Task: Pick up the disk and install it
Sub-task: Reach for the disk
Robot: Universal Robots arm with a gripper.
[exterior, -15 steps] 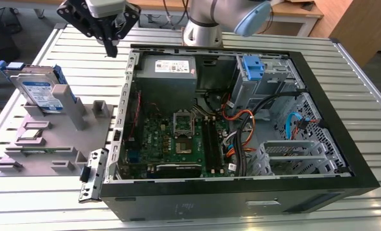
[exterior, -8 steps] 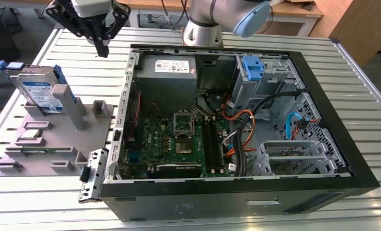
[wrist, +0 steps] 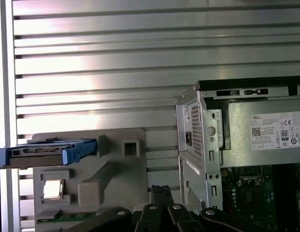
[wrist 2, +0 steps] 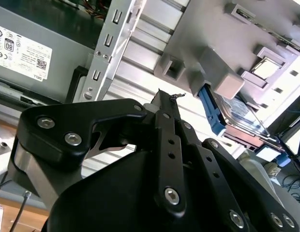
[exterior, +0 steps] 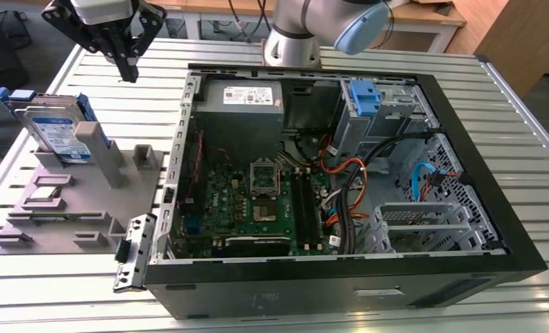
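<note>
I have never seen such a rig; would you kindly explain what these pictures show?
It is one robot arm with a pincer at its end. The exterior view looks at the whole scene from off the arm; both wrist views come from cameras riding near the pincer. On the slatted metal table lies an open computer case, and at the exterior view's left a grey stand holds the disk on edge. The pincer is shut, empty, hanging above the table near the stand.
</note>
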